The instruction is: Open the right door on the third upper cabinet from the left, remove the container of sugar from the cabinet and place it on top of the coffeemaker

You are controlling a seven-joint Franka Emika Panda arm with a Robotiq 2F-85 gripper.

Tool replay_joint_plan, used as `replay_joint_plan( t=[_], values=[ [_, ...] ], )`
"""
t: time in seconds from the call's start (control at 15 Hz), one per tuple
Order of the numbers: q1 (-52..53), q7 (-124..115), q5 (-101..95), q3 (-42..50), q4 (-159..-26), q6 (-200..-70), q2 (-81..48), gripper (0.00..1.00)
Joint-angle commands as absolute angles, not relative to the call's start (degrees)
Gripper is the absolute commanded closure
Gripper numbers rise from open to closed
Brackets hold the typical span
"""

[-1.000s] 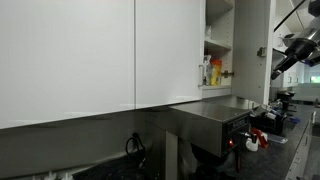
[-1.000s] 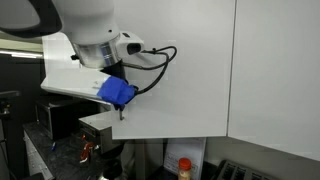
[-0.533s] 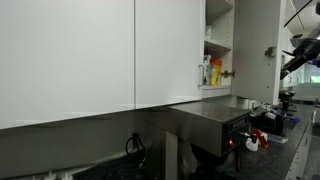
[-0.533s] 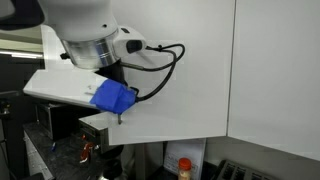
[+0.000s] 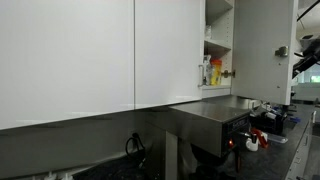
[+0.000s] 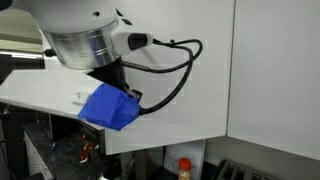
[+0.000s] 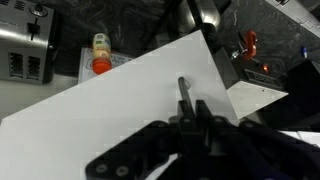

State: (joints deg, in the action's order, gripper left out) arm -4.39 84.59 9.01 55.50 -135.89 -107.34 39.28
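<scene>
The third upper cabinet (image 5: 218, 40) stands open, with white shelves inside. Its right door (image 5: 262, 50) is swung out wide; it also shows as a white panel in the wrist view (image 7: 110, 110) and in an exterior view (image 6: 30, 88). My gripper (image 7: 190, 108) is shut on the door's silver bar handle (image 7: 183, 88); it shows at the frame's edge in an exterior view (image 5: 308, 48). Slim yellow and red bottles (image 5: 211, 72) stand on a shelf. I cannot pick out the container of sugar. The stainless coffeemaker (image 5: 215, 113) stands below the cabinet.
Broad white panels (image 5: 70, 55) fill the wall beside the cabinet. A jar with a red lid (image 7: 100, 55) and a steel appliance (image 7: 25, 50) stand on the counter below. My arm with a blue part (image 6: 110, 105) is close to one camera. Red items (image 5: 255, 140) lie near the coffeemaker.
The right door has swung further open. My gripper has moved with the handle, rightwards in one exterior view and closer to the camera in the other.
</scene>
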Motion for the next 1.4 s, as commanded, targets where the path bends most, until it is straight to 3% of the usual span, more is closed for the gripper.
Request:
replay_joint_plan(
  t=[0.0,0.4,0.47,0.73,1.2,1.33],
  values=[
    [-4.4,82.7,14.4,55.7,-129.3,-99.3,37.4,0.98],
    [-5.5,84.5,15.3,56.2,-127.4,-97.2,35.0,0.98],
    [-5.7,84.6,15.3,56.2,-127.2,-96.8,34.7,0.65],
    [-6.9,83.5,15.9,56.1,-126.4,-95.6,33.9,0.61],
    [-9.6,74.5,17.6,53.6,-120.0,-88.4,34.8,0.09],
    [-11.1,70.2,16.4,50.9,-119.9,-90.1,34.7,0.00]
  ],
)
